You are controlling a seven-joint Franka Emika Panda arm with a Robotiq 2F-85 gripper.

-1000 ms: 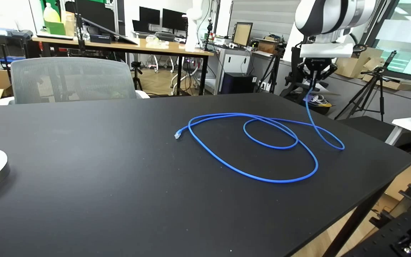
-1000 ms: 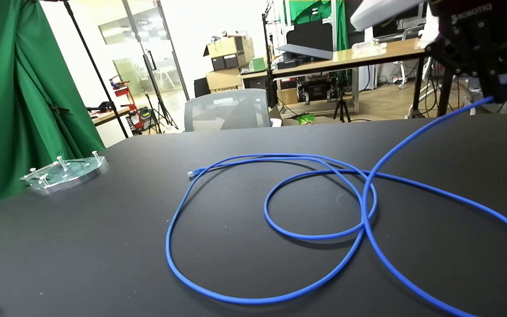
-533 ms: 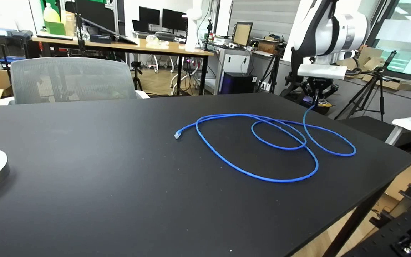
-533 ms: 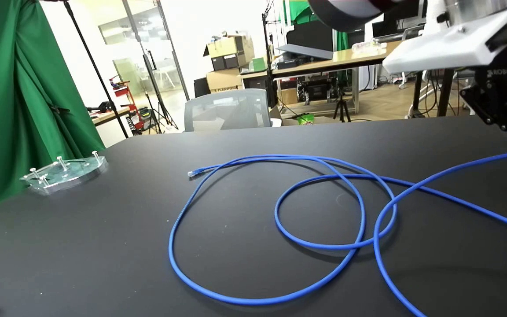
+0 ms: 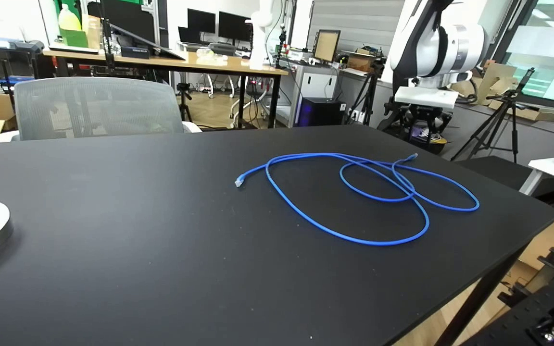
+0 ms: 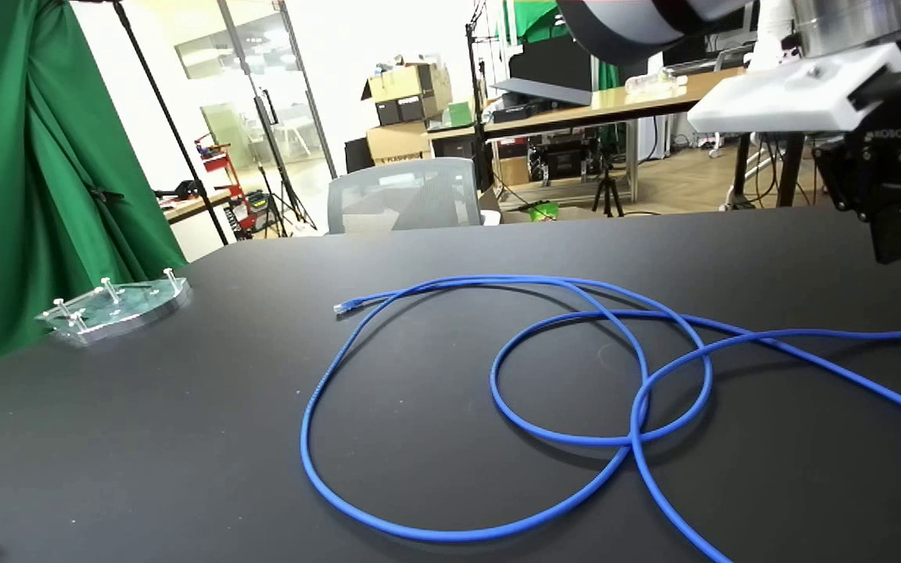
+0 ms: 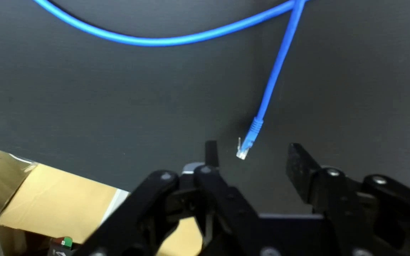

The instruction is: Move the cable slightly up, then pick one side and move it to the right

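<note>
Can see, right of centre in an exterior view, a smooth, bright blue Ethernet cable [image 5: 378, 243] strewn in loose overlapping loops on a matte black tabletop [image 5: 113, 230] flecked with pale specks. Shows there from end to end, from a clear plug [image 5: 239, 183] left of the loops to a second plug [image 5: 415, 155] toward their upper right. Runs past the bottom and right edges in an exterior view also taking in, at left, a thick transparent plate [image 6: 118, 313] with upright metal bolts [image 6: 109, 288], and green cloth [image 6: 20, 195] hanging in folds. Appears in the wrist view only as a curve across the top and a straight length slanting down to the second plug, near enough to show a ribbed boot [image 7: 257, 124] and thin latch tab [image 7: 239, 144]. Can make out a black, many-linked Robotiq gripper [image 7: 252, 154] above that plug, apart from it, with fingers [image 7: 211, 153] parted wide and in the wrist view flanking it. Cannot tell about contact between plug and tabletop. Can pick out a tan, open-flapped cardboard box [image 7: 62, 199] at lower left of the wrist view and, in both exterior views, a rounded grey mesh chair back [image 5: 99, 108].
</note>
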